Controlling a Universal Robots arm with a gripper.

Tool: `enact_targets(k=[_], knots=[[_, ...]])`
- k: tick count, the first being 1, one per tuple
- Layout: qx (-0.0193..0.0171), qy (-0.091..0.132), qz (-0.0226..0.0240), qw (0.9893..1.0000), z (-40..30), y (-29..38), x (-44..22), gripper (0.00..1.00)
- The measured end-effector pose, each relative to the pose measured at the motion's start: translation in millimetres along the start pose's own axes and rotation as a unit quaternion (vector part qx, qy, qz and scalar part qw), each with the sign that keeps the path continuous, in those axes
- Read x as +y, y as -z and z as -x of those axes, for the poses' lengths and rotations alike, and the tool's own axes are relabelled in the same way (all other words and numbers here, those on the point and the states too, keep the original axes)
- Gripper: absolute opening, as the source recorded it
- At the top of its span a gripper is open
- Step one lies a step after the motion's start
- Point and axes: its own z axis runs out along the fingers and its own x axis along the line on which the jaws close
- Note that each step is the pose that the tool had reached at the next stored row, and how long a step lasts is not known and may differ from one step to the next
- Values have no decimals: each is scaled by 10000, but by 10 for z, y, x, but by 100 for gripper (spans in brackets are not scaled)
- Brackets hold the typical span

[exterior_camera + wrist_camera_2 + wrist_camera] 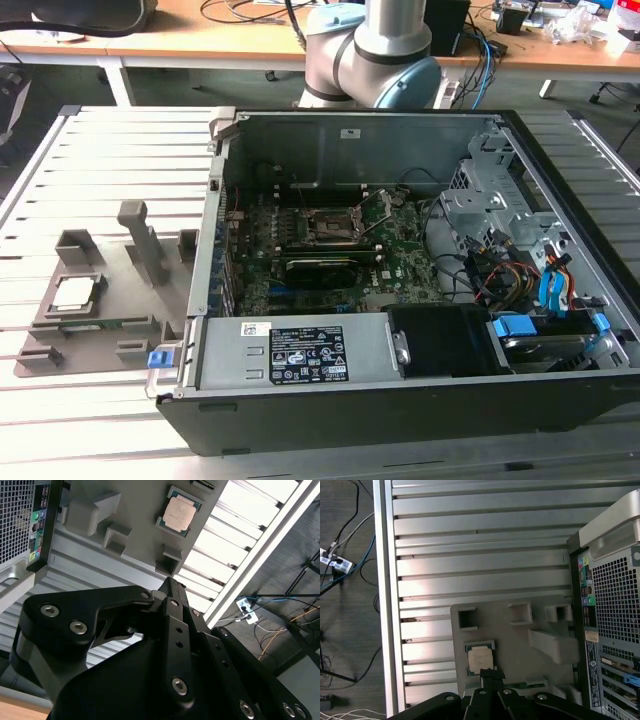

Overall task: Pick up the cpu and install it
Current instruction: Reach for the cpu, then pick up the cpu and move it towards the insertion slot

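The cpu (75,292) is a small square chip with a silvery top. It lies flat in a recess of the grey plastic holder (110,300) on the slatted table, at the exterior view's left of the open computer case. Both wrist views show the cpu (179,512) (480,659) from above. My gripper (170,582) (491,676) hangs well above the holder, its black fingers drawn together to a point and holding nothing. The tip lines up close to the cpu's edge. The black socket frame (322,228) sits on the green motherboard inside the case.
The open black case (400,400) holds a drive cage (490,200), cables (510,280) and a power supply (300,350). Upright grey blocks (140,240) stand on the holder. The slatted table's edge (382,605) borders floor with cables. The arm's base (370,50) rises behind the case.
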Motion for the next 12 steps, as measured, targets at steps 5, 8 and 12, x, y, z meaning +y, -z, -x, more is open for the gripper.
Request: enact_targets(k=[5,8,12], knots=[[0,1,0,10000,-6,0,-1,11],[0,1,0,10000,-7,0,-1,11],[0,0,0,10000,-9,0,-1,11]])
